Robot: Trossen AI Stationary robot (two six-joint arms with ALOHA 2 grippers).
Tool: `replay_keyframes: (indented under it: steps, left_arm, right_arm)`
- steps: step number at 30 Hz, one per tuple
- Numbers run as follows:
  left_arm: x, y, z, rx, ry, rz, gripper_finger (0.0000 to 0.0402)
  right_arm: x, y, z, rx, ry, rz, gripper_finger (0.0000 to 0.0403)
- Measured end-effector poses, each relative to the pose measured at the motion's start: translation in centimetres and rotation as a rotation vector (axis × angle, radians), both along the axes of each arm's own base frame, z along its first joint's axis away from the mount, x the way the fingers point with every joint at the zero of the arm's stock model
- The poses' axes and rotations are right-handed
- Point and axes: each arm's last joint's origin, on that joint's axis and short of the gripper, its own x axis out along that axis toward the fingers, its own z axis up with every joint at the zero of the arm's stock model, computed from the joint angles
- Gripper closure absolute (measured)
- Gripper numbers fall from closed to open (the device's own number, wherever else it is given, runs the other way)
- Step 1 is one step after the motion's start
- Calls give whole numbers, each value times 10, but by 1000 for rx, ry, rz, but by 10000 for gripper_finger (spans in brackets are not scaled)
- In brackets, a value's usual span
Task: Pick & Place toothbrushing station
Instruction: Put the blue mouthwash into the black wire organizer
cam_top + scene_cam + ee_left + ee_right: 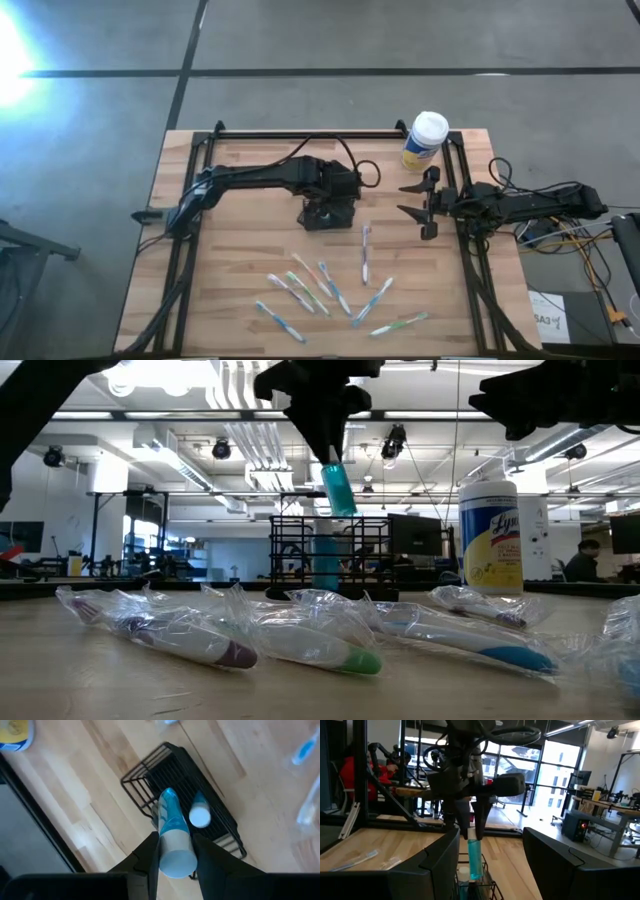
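The toothbrushing station (186, 776), a black wire holder, stands on the table's middle (325, 215). One small blue-and-white bottle or tube stands upright in it. My left gripper (176, 862) is right above the holder, shut on a blue-and-white bottle or tube that hangs down toward the holder's open top. My right gripper (425, 208) waits open near the table's right edge, level, with nothing between its fingers. Several wrapped toothbrushes (330, 290) lie on the near half of the table. My left gripper pinches the bottle or tube's upper, white end (176, 847) between its two fingers (147, 855), which come from above and point steeply down. The bottle or tube hangs below them, slightly tilted, its blue lower end (474, 870) about level with the holder's top rim. I cannot tell whether it touches the wires.
A yellow canister with a white cap (425, 140) stands at the far right of the table. The wrapped toothbrushes (300, 640) spread across the near side. Black rails (300, 132) run along the table's far and side edges.
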Motion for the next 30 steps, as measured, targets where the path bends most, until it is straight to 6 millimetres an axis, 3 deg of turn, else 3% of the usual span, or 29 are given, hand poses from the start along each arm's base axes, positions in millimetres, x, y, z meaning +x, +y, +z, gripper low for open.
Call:
replay_keyframes:
  steps: [8,30]
  left_arm:
    - [-1,0,-2,42,44,-113,304]
    - [8,-4,-15,20,64,-196,304]
  right_arm:
    - [0,0,0,-3,0,-1,188]
    - [0,0,0,-11,0,-1,188]
